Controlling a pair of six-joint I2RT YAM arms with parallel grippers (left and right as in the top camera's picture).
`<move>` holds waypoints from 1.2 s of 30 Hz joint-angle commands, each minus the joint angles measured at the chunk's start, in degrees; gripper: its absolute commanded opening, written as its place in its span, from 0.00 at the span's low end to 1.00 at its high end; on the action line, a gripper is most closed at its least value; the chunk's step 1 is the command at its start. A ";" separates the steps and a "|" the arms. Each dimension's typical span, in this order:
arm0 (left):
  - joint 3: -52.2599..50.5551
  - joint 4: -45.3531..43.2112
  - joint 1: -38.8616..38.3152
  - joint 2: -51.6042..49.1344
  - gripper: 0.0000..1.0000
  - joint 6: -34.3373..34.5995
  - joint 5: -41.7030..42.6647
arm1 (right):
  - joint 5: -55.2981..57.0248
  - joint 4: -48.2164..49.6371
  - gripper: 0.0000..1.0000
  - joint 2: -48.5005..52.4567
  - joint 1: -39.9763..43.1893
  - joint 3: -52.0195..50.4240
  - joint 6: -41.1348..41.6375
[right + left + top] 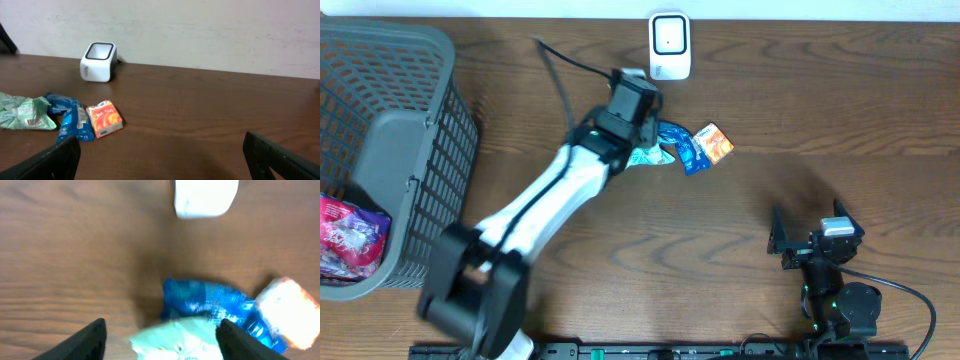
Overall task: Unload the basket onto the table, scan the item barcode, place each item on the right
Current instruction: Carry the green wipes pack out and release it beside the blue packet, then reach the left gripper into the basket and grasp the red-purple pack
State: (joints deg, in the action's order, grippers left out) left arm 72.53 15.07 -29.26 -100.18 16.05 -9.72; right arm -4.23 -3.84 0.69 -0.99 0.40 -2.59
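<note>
The white barcode scanner (670,45) stands at the table's far edge, also seen in the wrist views (205,197) (99,62). A pale green packet (648,156) (180,341) (25,112) lies on the wood with its barcode label showing in the right wrist view. My left gripper (642,140) (162,336) hovers over it, open, the packet lying loose well below the spread fingers. A blue packet (682,148) (205,300) (72,120) and an orange box (713,143) (290,312) (105,118) lie beside it. My right gripper (808,225) (160,160) rests open at the near right, holding nothing.
A grey mesh basket (410,150) fills the left side, with a pink packet (345,235) inside. The left arm's black cable (565,65) runs across the table behind the wrist.
</note>
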 commanded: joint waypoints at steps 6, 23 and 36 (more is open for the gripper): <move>0.48 2.47 11.08 15.52 0.78 -0.98 -4.11 | 0.04 -0.22 0.99 -0.31 -0.33 -0.09 -0.70; 0.46 15.13 48.46 25.92 0.78 1.18 -18.29 | 0.04 -0.22 0.99 -0.31 -0.33 -0.09 -0.70; 0.46 26.84 62.75 15.80 0.96 15.85 -19.74 | 0.04 -0.22 0.99 -0.31 -0.33 -0.09 -0.70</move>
State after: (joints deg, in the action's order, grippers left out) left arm 72.53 40.69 31.48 -80.86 28.71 -27.92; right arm -4.23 -3.81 0.69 -0.99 0.40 -2.59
